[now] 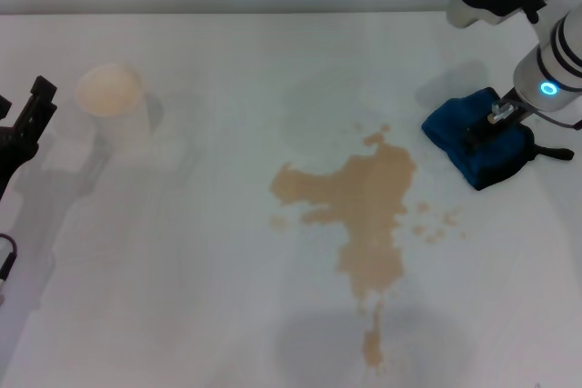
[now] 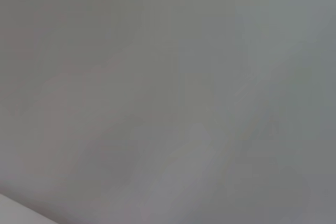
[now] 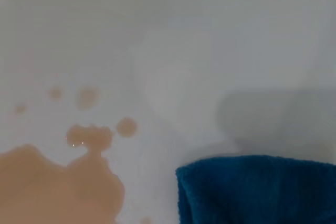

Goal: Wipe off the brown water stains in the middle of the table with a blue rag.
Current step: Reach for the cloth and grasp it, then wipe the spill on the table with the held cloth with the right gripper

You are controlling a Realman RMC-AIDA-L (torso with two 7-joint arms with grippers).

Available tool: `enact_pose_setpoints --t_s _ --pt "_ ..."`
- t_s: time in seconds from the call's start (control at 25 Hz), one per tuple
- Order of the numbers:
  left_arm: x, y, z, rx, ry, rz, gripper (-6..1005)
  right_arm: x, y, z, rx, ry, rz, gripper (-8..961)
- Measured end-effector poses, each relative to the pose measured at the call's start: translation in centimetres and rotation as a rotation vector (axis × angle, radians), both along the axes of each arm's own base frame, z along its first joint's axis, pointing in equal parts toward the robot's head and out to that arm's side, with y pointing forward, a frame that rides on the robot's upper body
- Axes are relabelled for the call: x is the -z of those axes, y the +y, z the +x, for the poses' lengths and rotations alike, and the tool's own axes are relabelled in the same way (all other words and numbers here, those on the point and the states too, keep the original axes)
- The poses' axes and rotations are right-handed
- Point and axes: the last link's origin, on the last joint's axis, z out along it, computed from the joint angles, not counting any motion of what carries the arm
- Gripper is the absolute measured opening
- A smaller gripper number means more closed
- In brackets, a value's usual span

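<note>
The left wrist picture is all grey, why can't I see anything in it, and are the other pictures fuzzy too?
Left wrist view: only plain blurry grey, nothing to make out. Right wrist view: soft and out of focus, yet the blue rag and the brown water stains show, with tiny glints on the wet puddle. Head view: sharpest, with faint grey shadows on the glossy table near the paper cup.

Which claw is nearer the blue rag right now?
The right. The right claw is down on the blue rag, just right of the brown water stains. The left claw sits at the table's far left edge.
</note>
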Motion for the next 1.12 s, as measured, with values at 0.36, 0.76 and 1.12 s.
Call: enact_pose_setpoints --t_s 0.36,0.76,1.12 --pt "0.0 0.1 0.1 0.005 -0.003 -0.004 888 0.2 -0.1 0.1 0.007 -0.009 -0.006 292" --pt "-0.1 0.1 0.1 0.006 -0.015 -0.005 887 0.2 -0.1 -0.3 -0.004 -0.02 -0.019 115" --pt "0.0 -0.1 0.0 0.004 -0.02 -0.008 887 2.5 -1.0 -2.6 -0.057 0.084 -0.137 104"
